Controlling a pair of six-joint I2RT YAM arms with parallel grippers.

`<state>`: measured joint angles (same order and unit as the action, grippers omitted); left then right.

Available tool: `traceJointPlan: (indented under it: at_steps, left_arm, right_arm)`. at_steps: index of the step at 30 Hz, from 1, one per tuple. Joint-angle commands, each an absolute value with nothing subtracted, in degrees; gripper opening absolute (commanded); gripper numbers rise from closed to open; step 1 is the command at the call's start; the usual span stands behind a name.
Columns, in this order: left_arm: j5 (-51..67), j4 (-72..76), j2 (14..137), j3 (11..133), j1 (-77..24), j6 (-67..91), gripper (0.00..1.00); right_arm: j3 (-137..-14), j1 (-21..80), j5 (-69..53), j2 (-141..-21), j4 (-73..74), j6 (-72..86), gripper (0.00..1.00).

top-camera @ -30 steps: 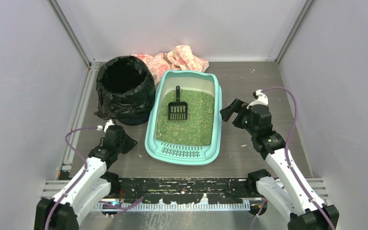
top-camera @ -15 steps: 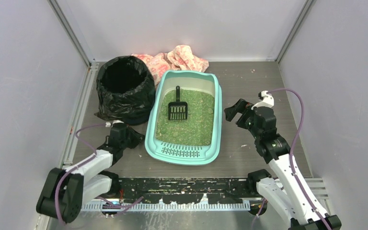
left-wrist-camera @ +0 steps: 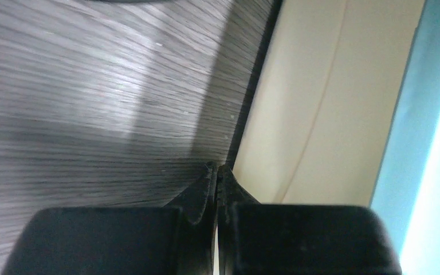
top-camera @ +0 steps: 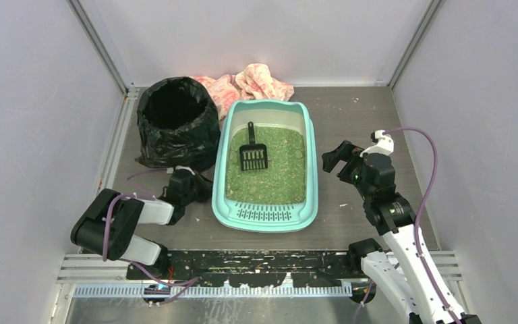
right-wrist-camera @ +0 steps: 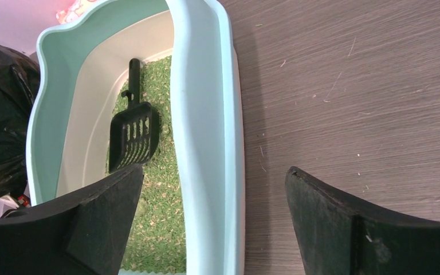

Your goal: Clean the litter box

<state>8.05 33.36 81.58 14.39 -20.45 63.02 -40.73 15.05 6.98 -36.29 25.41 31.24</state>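
The mint-teal litter box (top-camera: 264, 214) lies mid-table with green litter and a black scoop (top-camera: 251, 155) resting in it. My left gripper (top-camera: 198, 188) is shut and empty, low on the table against the box's left wall. In the left wrist view its tips (left-wrist-camera: 217, 168) meet at the box's cream outer wall (left-wrist-camera: 321, 103). My right gripper (top-camera: 334, 156) is open and empty just right of the box. In the right wrist view it (right-wrist-camera: 215, 170) straddles the box's right rim (right-wrist-camera: 206, 114), with the scoop (right-wrist-camera: 133, 134) inside.
A round bin lined with a black bag (top-camera: 175, 121) stands left of the box, close behind my left gripper. A pink cloth (top-camera: 249, 84) lies crumpled at the back wall. Litter crumbs dot the wood-grain table right of the box.
My left arm folded down and its gripper moved right to the box's left wall. The box slid a little right and straightened. My right gripper drew back to the right.
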Motion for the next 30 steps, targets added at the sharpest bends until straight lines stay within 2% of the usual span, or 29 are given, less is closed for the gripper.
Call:
traceJointPlan:
  at_steps: [1,11,15,18,20,21,24,28,30]
  left_arm:
    - [7.1,38.8,85.6,17.2,-25.1,63.2,0.0]
    - [6.4,49.4,98.5,20.2,-31.2,67.0,0.0]
    - [3.3,52.2,98.9,18.3,-31.4,67.3,0.0]
    - [1.1,45.2,93.9,17.2,-31.0,64.6,0.17]
    - [-0.9,38.5,88.4,16.8,-31.0,62.6,0.26]
    - [-2.2,35.6,85.1,16.1,-31.0,62.2,0.27]
    - [-6.9,23.5,71.3,14.6,-31.0,59.0,0.46]
    - [-15.1,1.3,49.5,15.9,-31.1,53.4,0.54]
    - [-17.3,-7.1,40.1,16.0,-31.1,51.7,0.63]
  right_arm:
    - [-43.7,15.3,8.5,-35.2,25.4,30.3,0.99]
    - [-44.3,15.3,8.8,-35.0,26.4,30.1,0.99]
    - [-44.6,15.2,8.6,-35.8,26.3,30.1,0.99]
    - [-44.7,15.3,8.3,-36.3,25.8,30.1,0.99]
    - [-44.8,15.3,7.6,-36.8,24.7,30.3,0.99]
    - [-44.8,15.3,7.3,-37.2,24.2,30.4,0.99]
    - [-45.4,15.3,4.6,-39.5,21.8,31.1,0.99]
    - [-46.2,15.4,1.4,-43.2,17.6,32.1,0.97]
    - [-46.6,15.5,0.8,-45.7,15.1,32.2,0.97]
